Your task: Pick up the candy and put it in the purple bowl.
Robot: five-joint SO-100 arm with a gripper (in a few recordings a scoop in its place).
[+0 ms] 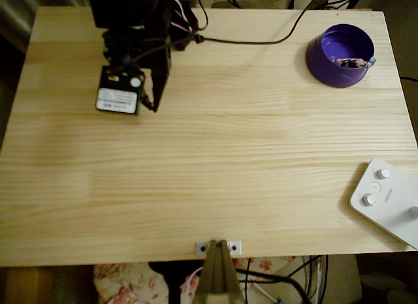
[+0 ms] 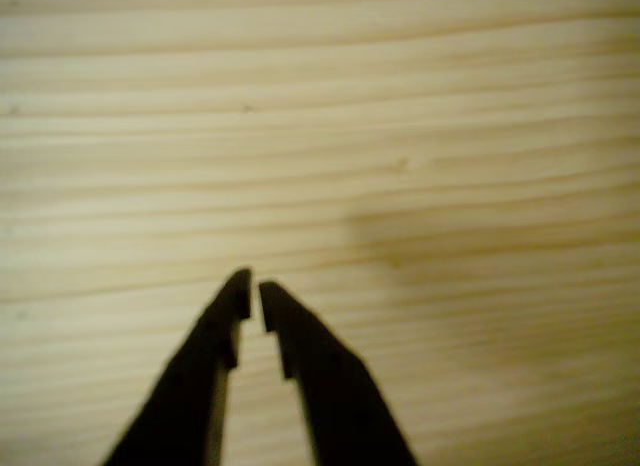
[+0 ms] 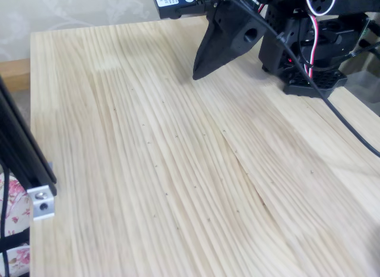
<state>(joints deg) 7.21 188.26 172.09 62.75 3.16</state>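
Far left in the overhead view the black arm sits folded, its gripper (image 1: 154, 103) pointing down just above the bare table (image 1: 209, 173), fingers (image 2: 225, 321) nearly together on nothing, while over at the right one purple bowl (image 1: 341, 55) holds one candy (image 1: 353, 62).
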